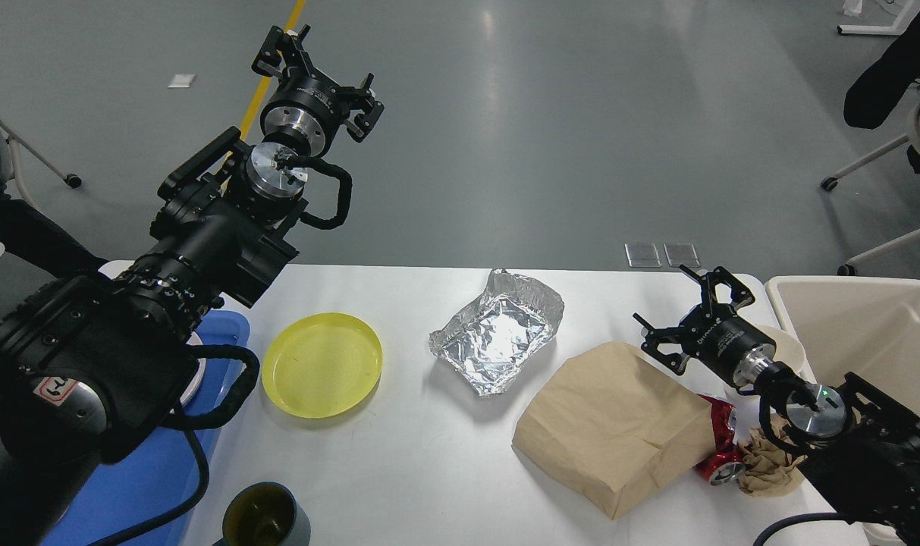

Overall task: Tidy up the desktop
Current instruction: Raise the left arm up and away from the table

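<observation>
Just below the spread, empty right gripper (687, 315) lies a brown paper bag (615, 425), crushed red can (721, 451) beside it; left gripper (315, 72), raised clear of the desktop (429, 470), also spread.

I see the desktop (429, 470) — white, matte, wide, rounded at its far corners — lying flat below me and running across most of the view.

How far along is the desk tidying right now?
Barely started, it seems. Nothing is in hand: the left gripper is raised with jaws open, and the right gripper hovers open over the paper bag. Still on the desktop: yellow plate, foil tray, crushed red can, crumpled napkin, dark cup.
</observation>
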